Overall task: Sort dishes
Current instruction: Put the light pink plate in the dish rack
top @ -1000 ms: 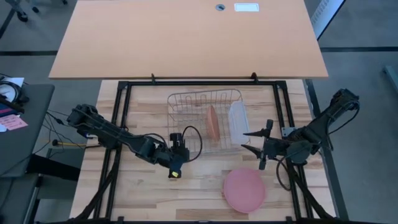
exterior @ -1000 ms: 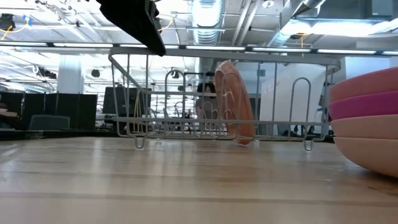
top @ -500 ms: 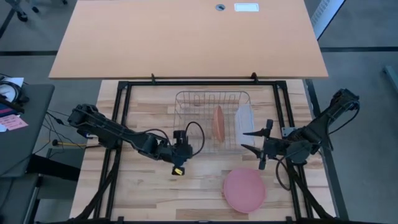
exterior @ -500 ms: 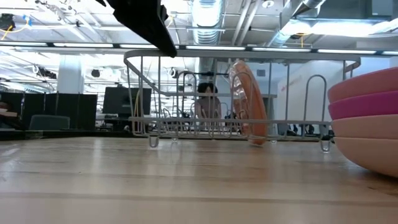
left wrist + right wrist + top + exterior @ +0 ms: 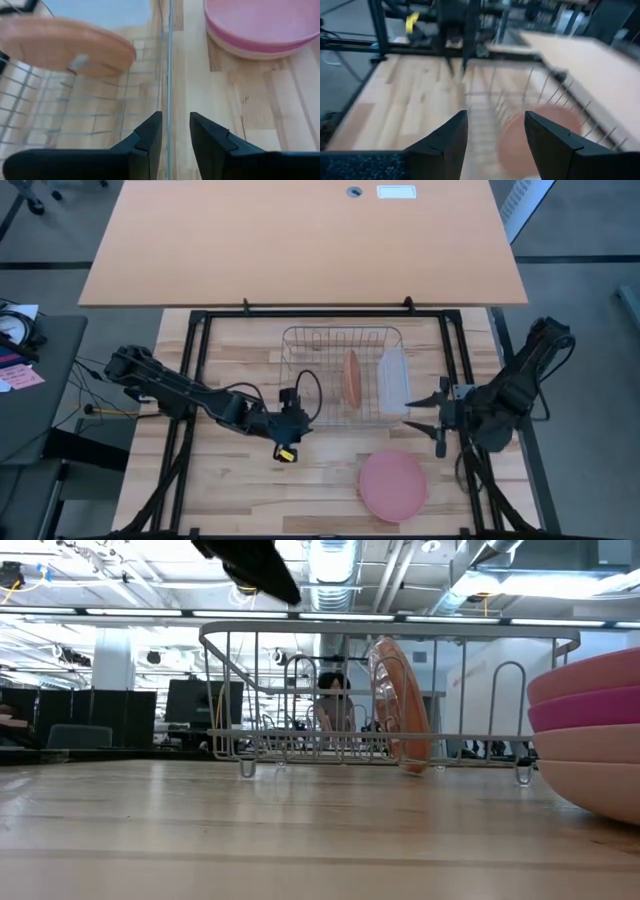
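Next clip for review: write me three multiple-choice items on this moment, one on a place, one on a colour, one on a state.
1. Where is the stack of plates?
A. inside the rack
B. on the table, on the near side of the rack
C. in the right gripper

2. What colour is the plate in the wire rack?
A. salmon-orange
B. green
C. white

3. How does that plate sit?
A. flat
B. upside down on the table
C. on edge

Answers: 1 B, the high view shows the stack on bare wood outside the rack; 2 A, it shows orange in the high and low views; 3 C, it stands upright between the wires.

Two dark jointed arms — black cables, yellow wrist tag (image 5: 286,453)
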